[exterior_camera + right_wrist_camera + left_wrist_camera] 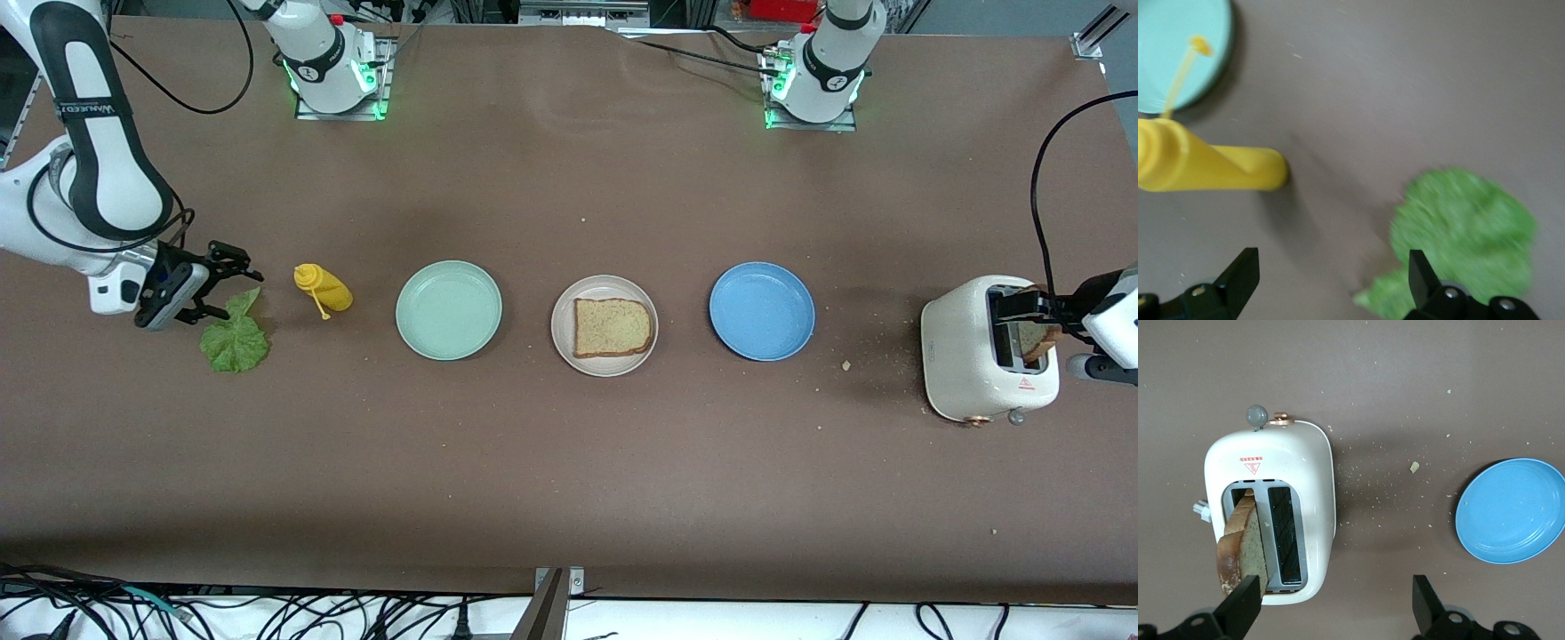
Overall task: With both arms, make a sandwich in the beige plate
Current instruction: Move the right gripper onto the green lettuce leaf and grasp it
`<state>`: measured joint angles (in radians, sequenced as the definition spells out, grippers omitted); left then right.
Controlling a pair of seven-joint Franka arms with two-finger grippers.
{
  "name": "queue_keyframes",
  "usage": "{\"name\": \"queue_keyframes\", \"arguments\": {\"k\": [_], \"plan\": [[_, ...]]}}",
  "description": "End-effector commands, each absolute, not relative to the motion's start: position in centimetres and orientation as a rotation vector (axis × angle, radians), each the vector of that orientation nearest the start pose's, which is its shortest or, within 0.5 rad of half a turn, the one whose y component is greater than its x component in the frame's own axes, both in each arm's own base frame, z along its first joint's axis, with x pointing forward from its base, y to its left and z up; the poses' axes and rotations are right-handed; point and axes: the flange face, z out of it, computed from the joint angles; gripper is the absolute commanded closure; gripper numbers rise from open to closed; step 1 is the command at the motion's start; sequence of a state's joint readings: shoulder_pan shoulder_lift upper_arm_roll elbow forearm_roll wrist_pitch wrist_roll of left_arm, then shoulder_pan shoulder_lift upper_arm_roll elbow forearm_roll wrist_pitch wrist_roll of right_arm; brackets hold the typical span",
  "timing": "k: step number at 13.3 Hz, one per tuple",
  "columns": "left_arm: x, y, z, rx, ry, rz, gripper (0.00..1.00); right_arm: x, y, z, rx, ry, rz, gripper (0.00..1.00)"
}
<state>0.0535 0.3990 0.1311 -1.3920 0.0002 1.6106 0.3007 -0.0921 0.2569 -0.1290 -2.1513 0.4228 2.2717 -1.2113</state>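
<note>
On the brown surface (569,462) lay a crinkly green lettuce leaf (234,338) toward the right arm's end. The right end effector (233,283) hung low over the leaf's farther edge, its fingers spread wide and holding nothing; in the right wrist view one fingertip (1418,277) showed over the leaf (1465,240), while the other (1241,273) stood over bare surface. Just beside the leaf, a little farther from the camera, a yellow squeeze bottle (324,289) stood upright between the leaf and a mint green plate (449,310).

Along the same row, the beige plate (605,364) sat between the mint green plate and a blue plate (762,311), well apart from both end effectors. On it rested a single slice of brown toast (612,327), lying flat with nothing on top.

Toward the left arm's end stood a white toaster (978,373), with a second toast slice (1245,543) sticking up tilted out of one slot. The left end effector (1036,311) hovered over the toaster with its fingers spread; one fingertip (1245,603) was right by the slice's crust, but whether it touched could not be told, and the slice was not pinched. Crumbs (1414,467) dotted the surface between toaster and blue plate.
</note>
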Motion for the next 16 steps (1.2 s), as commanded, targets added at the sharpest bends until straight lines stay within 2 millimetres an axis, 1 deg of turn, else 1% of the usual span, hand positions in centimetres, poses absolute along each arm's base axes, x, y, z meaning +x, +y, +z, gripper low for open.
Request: {"name": "queue_keyframes", "arguments": {"k": [1, 3, 4, 5, 6, 8, 10, 12, 13, 14, 15, 16], "plan": [[64.6, 10.9, 47.4, -3.097, 0.226, 0.300, 0.00, 55.6, -12.6, 29.5, -2.841, -0.810, -0.048, 0.01], [64.7, 10.7, 47.4, -3.099, 0.225, 0.299, 0.00, 56.5, -12.9, 29.4, -2.953, -0.623, 0.023, 0.01], [64.7, 10.7, 47.3, -3.099, 0.226, 0.302, 0.00, 56.5, -12.8, 29.0, -2.991, -0.452, 0.051, 0.01], [64.7, 10.8, 47.3, -3.099, 0.223, 0.302, 0.00, 56.6, -12.7, 28.2, -3.012, -0.313, 0.081, 0.01], [64.7, 10.8, 47.3, -3.099, 0.223, 0.302, 0.00, 56.6, -12.8, 27.5, -3.030, -0.235, 0.105, 0.01], [64.7, 10.7, 47.1, -3.099, 0.226, 0.306, 0.00, 57.2, -13.5, 26.6, -3.049, -0.243, 0.119, 0.01], [64.7, 10.8, 46.9, -3.100, 0.223, 0.308, 0.00, 57.7, -13.6, 25.2, -3.054, -0.242, 0.137, 0.01], [64.7, 10.8, 46.8, -3.101, 0.226, 0.313, 0.00, 58.3, -13.8, 23.9, -3.071, -0.235, 0.106, 0.01], [64.7, 10.8, 46.8, -3.101, 0.226, 0.313, 0.00, 58.5, -14.1, 22.7, -3.076, -0.238, 0.105, 0.01], [64.7, 10.8, 46.7, -3.101, 0.226, 0.315, 0.00, 58.5, -14.2, 21.5, -3.077, -0.236, 0.118, 0.01], [64.7, 10.8, 46.7, -3.101, 0.223, 0.315, 0.00, 58.4, -14.1, 20.9, -3.077, -0.234, 0.125, 0.01], [64.7, 10.8, 46.7, -3.101, 0.225, 0.315, 0.00, 58.3, -14.1, 20.7, -3.076, -0.235, 0.135, 0.01]]}}
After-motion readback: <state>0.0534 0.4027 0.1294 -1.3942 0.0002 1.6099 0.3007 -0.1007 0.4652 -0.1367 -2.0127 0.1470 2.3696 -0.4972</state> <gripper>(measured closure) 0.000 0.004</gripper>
